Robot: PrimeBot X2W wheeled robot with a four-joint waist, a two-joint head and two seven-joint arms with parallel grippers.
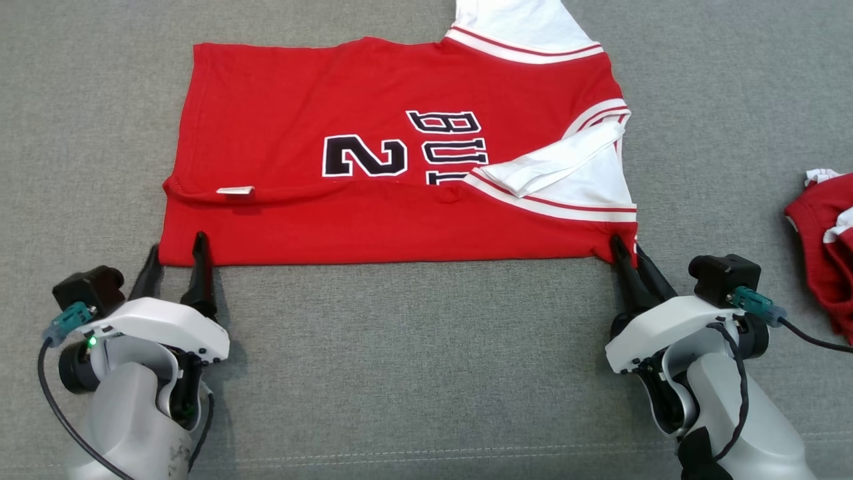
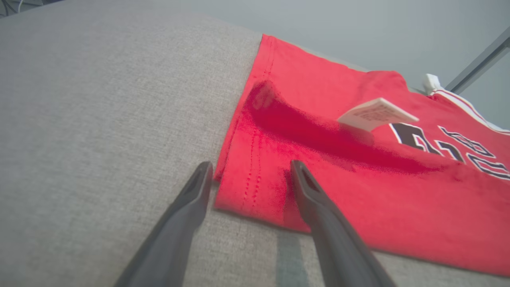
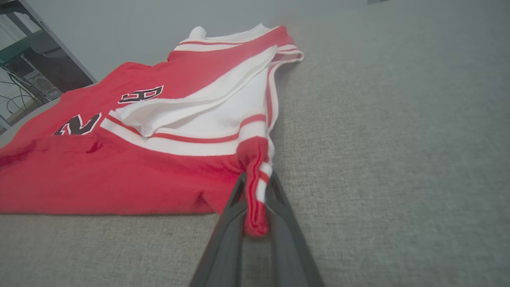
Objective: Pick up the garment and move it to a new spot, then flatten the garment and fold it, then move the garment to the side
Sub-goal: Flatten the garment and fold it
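- Grey cloth surface (image 1: 426,373) spreads under everything we see.
- Nearest us, our left gripper (image 1: 176,242) stands with its fingers spread. One finger lies over the near left corner of the jersey (image 1: 373,230), and the other rests on the grey just beside it.
- Our right gripper (image 1: 625,245) is pinched on the jersey's near right corner, with a bunch of red and white hem between its fingers.
- Farther on, the jersey lies flat with its near edge folded over and a white label (image 1: 234,191) at the fold.
- Beyond that, we see black lettering (image 1: 400,150) and a white sleeve (image 1: 553,167) folded inward.
- A second red garment (image 1: 823,230) lies well apart, at our right.
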